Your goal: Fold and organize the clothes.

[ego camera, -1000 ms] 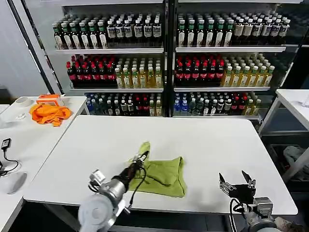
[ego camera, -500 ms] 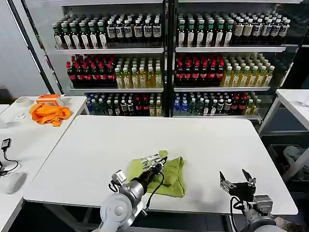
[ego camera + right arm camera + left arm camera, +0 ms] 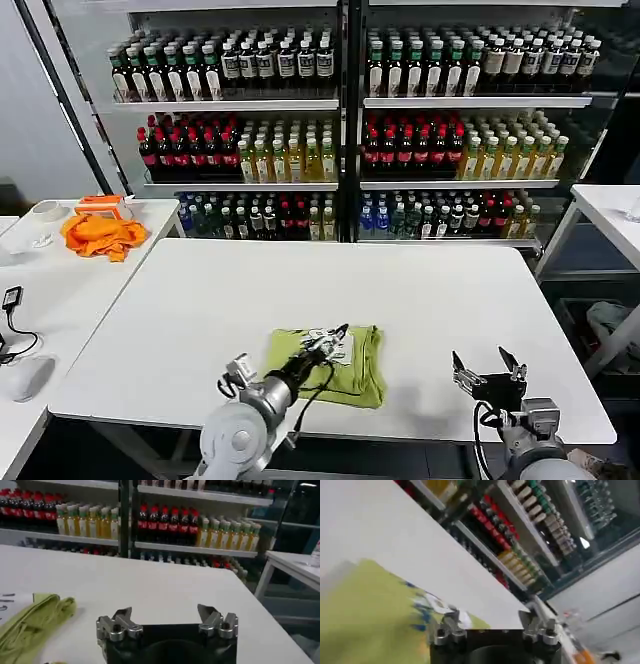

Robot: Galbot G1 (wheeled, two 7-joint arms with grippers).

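The lime-green cotton T-shirt [image 3: 332, 362] lay folded small; left gripper [image 3: 330, 338] gaped empty above it, right gripper [image 3: 490, 366] idled open.

The big white bench [image 3: 200, 300] held a folded green T-shirt [image 3: 355, 370] near its front edge. The shirt lay flat on it.

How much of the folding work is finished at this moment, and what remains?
Done: the green T-shirt lies folded into a compact rectangle on the white table, print facing up. In hand: the left pincer, open, sits over the print. Left: perhaps a last fold or tidying. The right pincer waits open beside it.
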